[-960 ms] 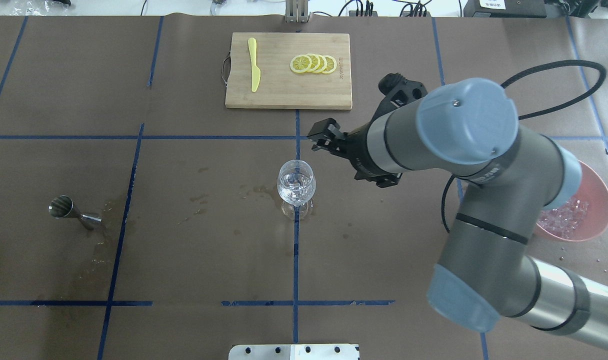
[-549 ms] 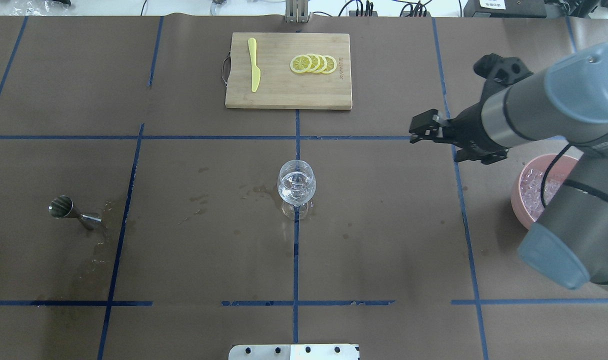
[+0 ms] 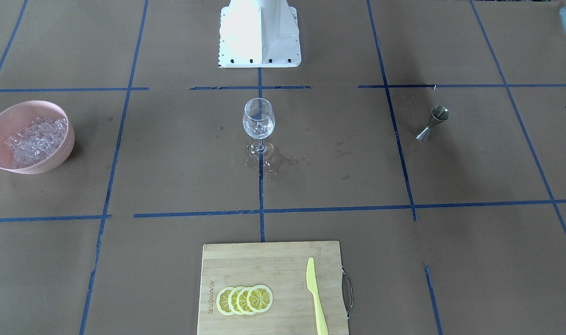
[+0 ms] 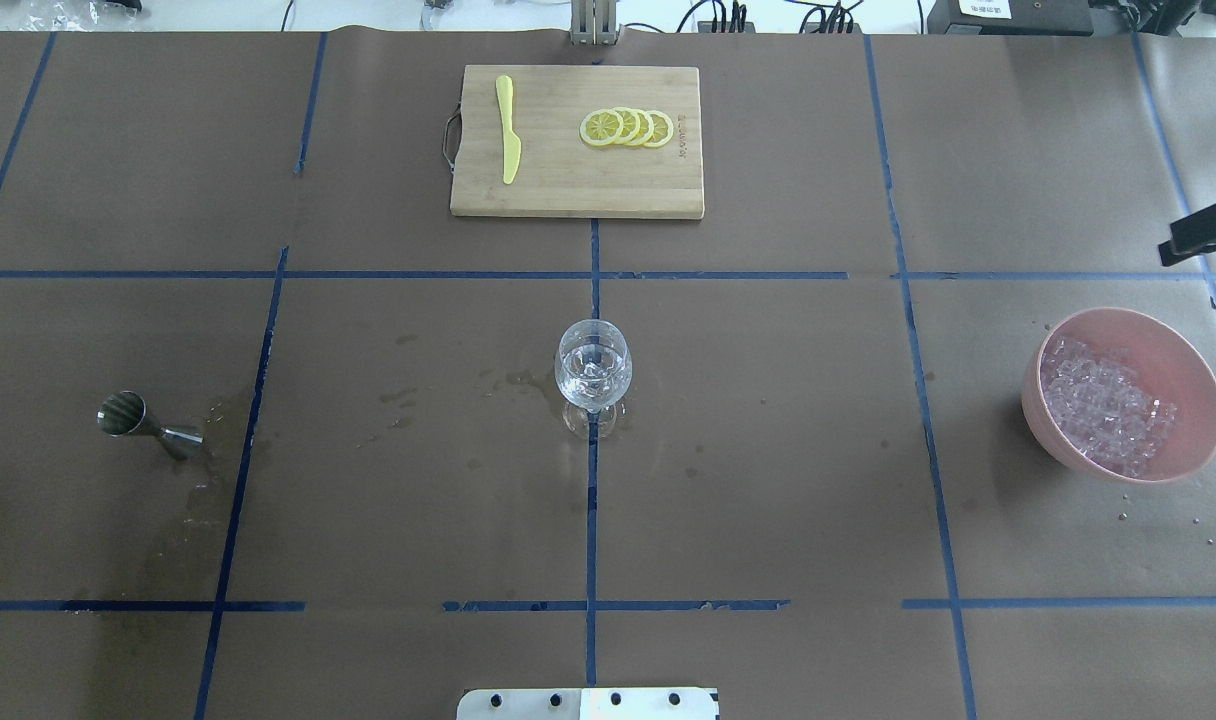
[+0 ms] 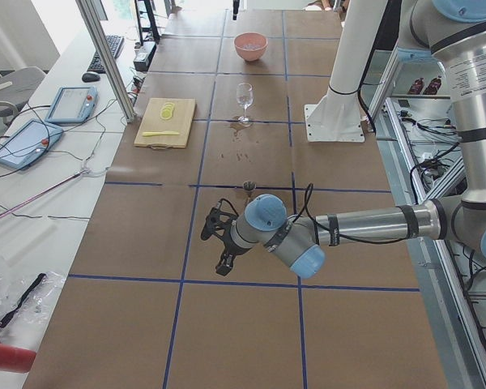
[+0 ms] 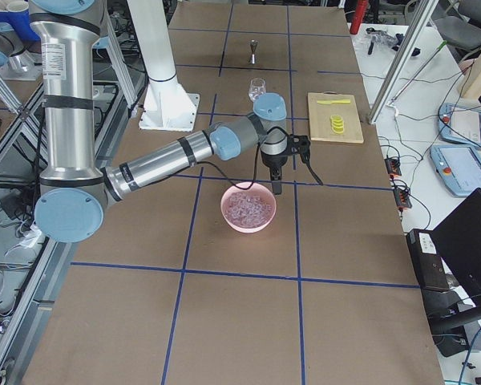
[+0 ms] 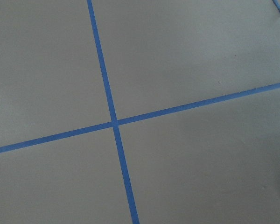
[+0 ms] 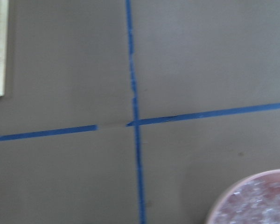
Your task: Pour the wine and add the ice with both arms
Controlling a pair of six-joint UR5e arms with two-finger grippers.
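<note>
the right hand (image 6: pixel 277 186) hangs fingers down above the desk (image 4: pixel 768 450), near the far rim of the pink bowl (image 4: pixel 1190 372) and not touching it. only a black sliver of it shows at the edge of the overhead view, but its fingers are wide apart. the left hand (image 5: pixel 217 243) hovers over bare desk towards the robot's left end, past the steel jigger (image 4: pixel 133 418). its fingers are wide apart too. its wrist view shows only crossed blue tape (image 7: pixel 114 123).

the ice (image 4: pixel 1108 405) lies heaped in the pink bowl, with a few small bits on the desk just beside it. the wine glass (image 4: pixel 593 365) stands upright at the middle of the desk, something clear glinting in its bowl and wet patches around its foot. well apart from it, on the side away from the robot, a cutting board (image 4: pixel 668 190) carries overlapping lemon slices (image 4: pixel 628 127) and a yellow knife (image 4: pixel 508 130).
</note>
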